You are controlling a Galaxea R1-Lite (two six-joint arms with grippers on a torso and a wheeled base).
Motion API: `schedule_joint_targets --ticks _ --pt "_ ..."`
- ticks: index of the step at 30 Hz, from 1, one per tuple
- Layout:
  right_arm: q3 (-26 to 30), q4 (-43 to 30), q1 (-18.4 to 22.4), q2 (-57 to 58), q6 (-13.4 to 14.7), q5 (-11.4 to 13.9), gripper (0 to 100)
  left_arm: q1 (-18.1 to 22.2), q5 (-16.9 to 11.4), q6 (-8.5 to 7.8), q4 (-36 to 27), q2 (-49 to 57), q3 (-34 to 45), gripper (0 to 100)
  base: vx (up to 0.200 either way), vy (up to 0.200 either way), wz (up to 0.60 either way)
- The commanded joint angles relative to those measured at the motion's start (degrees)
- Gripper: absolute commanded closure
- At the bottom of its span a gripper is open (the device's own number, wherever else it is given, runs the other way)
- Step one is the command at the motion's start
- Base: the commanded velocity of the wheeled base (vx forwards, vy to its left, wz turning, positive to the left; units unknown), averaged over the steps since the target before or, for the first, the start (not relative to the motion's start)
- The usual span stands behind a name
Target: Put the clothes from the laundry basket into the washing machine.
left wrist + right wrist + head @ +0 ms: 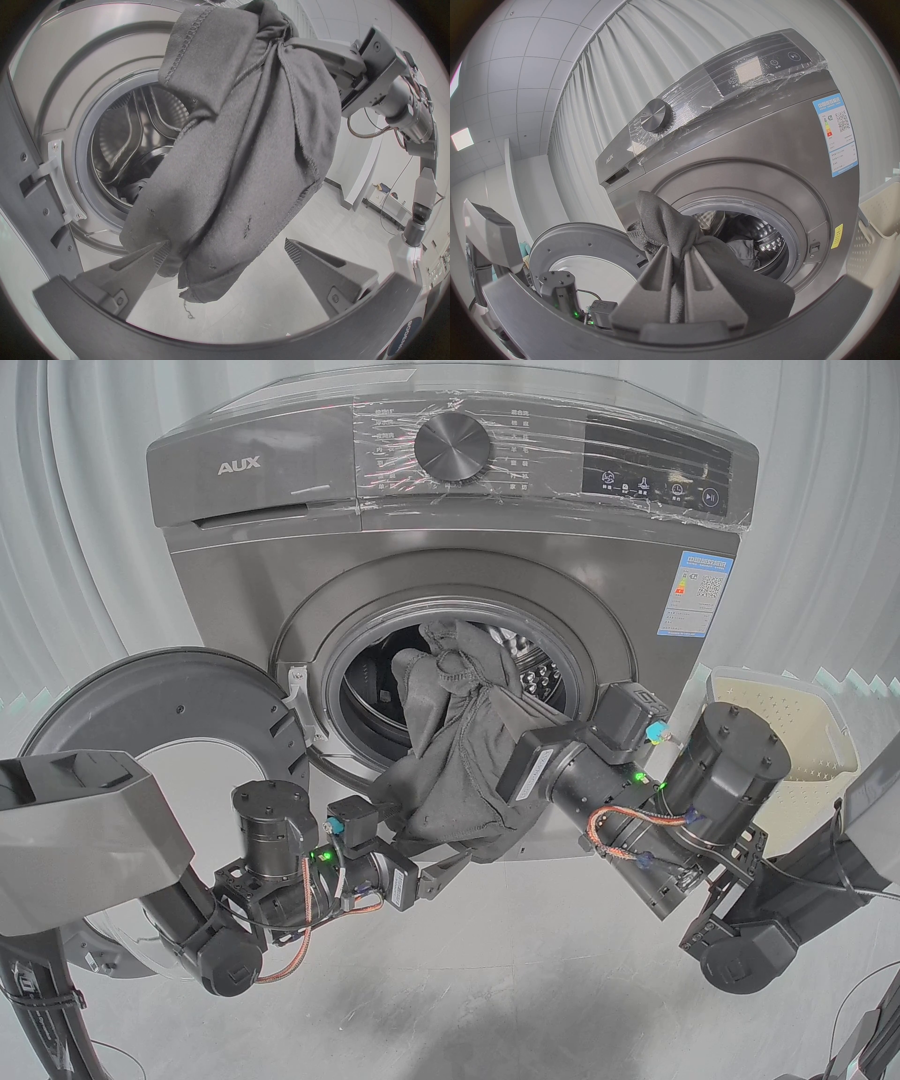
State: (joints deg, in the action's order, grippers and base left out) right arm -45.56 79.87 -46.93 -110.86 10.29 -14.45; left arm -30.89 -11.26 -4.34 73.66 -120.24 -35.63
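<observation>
**A:** Where is the clothing?

**B:** A dark grey garment [459,754] hangs in the middle of the head view, right in front of the open mouth of the washing machine [234,557]. Its bunched upper end sits level with the opening. The rest drapes down over the lower rim, outside the drum [771,241].

**A:** What holds it?

**B:** The right gripper [678,255], which comes in from the right of the frame. Its jaws are pressed together on a gathered fold of the cloth.

**A:** And the left gripper?

**B:** The left gripper [226,243] sits lower and left of centre, just under the garment's hanging hem. Its jaws stand wide apart and grip nothing. The hem dangles between the fingers [140,267], and I cannot tell whether either one touches it.

**A:** Anything else around?

**B:** The round door [169,707] is swung fully open at the left of the frame. A cream laundry basket [816,735] stands at the right edge, beside the machine. More dark clothing [740,248] lies inside the drum.
</observation>
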Motion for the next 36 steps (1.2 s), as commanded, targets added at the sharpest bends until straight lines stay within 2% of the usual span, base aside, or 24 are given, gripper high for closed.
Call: schedule_joint_targets --ticks 1,11,12,19,27,33,36 --pt "-0.1 0.1 0.0 -0.1 0.0 -0.1 100 0.0 0.0 -0.05 0.6 -2.0 -1.1 0 0.000 0.000 0.00" --pt "0.1 0.3 0.0 0.0 0.2 -0.2 100 1.2 1.0 0.47 2.1 -4.3 -3.7 0 0.000 0.000 0.00" --pt "0.1 0.3 0.0 0.0 0.2 -0.2 100 1.4 1.1 0.47 2.1 -4.4 -4.0 100 0.000 0.000 0.00" --pt "0.2 0.4 0.2 -0.1 0.2 -0.2 100 1.6 1.1 0.47 3.2 -4.0 -4.2 100 0.000 0.000 0.00" --pt "0.2 0.5 0.7 -0.9 0.6 -0.2 100 1.4 0.8 0.38 8.4 -3.8 -1.0 100 0.000 0.000 0.00" --pt "0.5 1.8 1.2 -3.0 1.0 -0.1 100 1.0 0.4 0.38 14.9 -2.5 4.8 100 0.000 0.000 0.00" --pt "0.5 2.2 2.2 -3.7 1.0 0.0 100 1.0 0.4 0.47 15.0 -0.9 6.8 100 0.000 0.000 0.00"
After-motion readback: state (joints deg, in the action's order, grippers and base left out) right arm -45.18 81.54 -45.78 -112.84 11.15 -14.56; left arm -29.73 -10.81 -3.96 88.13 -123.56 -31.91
